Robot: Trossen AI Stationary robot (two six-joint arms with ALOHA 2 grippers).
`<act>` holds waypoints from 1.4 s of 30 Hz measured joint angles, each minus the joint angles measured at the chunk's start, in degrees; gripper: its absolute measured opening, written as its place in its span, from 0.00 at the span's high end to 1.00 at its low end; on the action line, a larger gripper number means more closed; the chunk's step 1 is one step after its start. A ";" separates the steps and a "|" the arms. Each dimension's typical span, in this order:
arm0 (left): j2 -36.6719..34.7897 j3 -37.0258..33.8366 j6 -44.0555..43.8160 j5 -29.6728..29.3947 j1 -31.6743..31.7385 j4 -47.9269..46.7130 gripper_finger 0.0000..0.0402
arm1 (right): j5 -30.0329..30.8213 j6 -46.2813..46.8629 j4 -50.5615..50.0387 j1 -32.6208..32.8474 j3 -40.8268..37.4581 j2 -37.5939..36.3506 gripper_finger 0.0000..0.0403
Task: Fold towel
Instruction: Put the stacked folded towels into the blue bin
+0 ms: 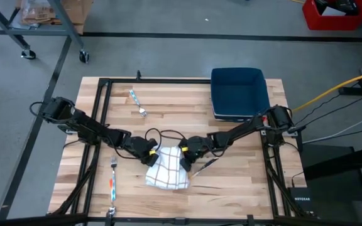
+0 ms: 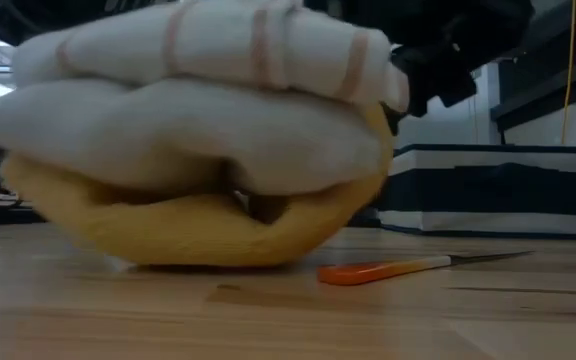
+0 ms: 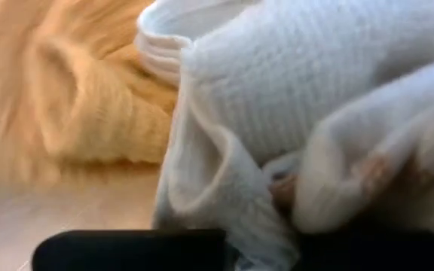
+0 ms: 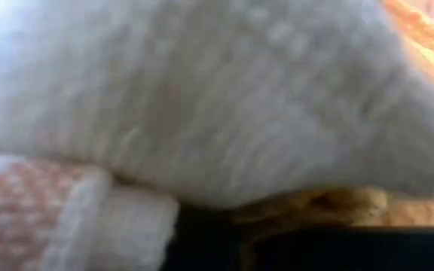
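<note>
Towel bunched between left claw and right claw, both clamped on its upper edge.

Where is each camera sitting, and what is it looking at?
High view: above the table, looking straight down; both arms show, the left gripper and right gripper at the towel.
Low view: at tabletop height, looking level across; the towel is at its upper left, a dark bit of arm above.
Left wrist view: on the left arm, pressed up to the towel; its dark fingers at the bottom.
Right wrist view: on the right arm, close against the towel.
All four share the towel.
</note>
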 joint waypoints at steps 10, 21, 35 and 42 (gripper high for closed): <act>-0.07 1.13 0.37 1.09 2.92 -0.11 0.95 | -6.33 -5.38 -10.41 -3.07 5.57 -0.09 0.98; -0.46 1.44 0.13 5.81 3.31 -7.50 0.89 | -8.61 -8.27 -26.55 -4.84 9.29 -0.20 0.95; -0.63 1.65 4.46 6.80 1.90 -30.97 0.76 | -7.19 -8.11 -43.84 -4.77 9.29 -0.20 0.89; -0.61 1.55 6.99 6.35 1.89 -30.85 0.75 | -5.66 -8.18 -44.21 -4.77 9.24 -0.20 0.89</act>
